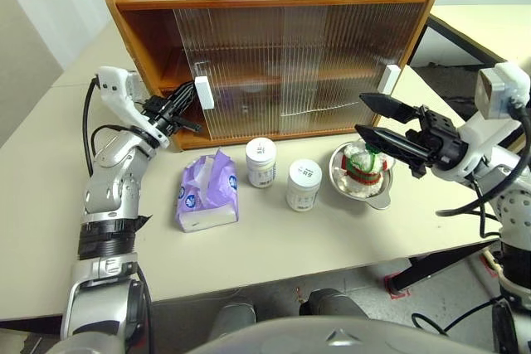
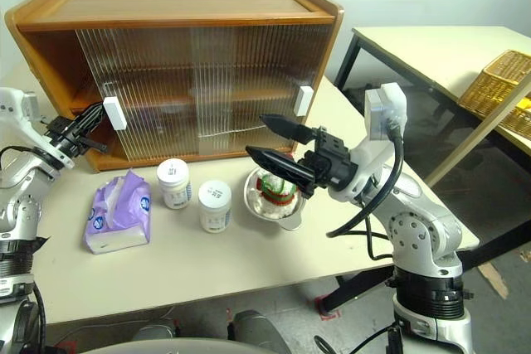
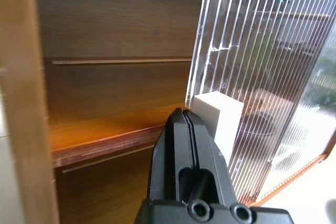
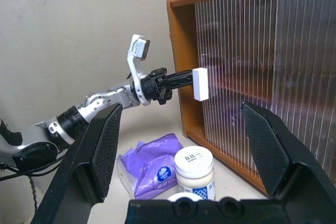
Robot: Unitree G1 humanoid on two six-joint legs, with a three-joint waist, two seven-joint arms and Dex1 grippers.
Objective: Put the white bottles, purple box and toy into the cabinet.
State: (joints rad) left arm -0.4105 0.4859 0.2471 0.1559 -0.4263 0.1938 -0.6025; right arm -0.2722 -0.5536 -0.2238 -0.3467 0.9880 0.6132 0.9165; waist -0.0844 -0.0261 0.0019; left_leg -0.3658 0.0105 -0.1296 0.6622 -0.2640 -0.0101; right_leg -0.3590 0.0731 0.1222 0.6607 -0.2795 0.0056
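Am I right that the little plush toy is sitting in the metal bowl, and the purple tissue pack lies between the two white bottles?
Not quite. The toy does sit in the metal bowl, but the purple box is not between the white bottles. The left eye view shows it to one side, with both bottles standing between it and the bowl.

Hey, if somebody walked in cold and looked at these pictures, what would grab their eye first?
Probably the big wooden cabinet at the back of the table, with the left gripper, shut, at the white handle of its ribbed sliding door. Next, the row in front: the purple box, two white bottles and the toy sitting in a metal bowl. The right gripper hangs open above that bowl.
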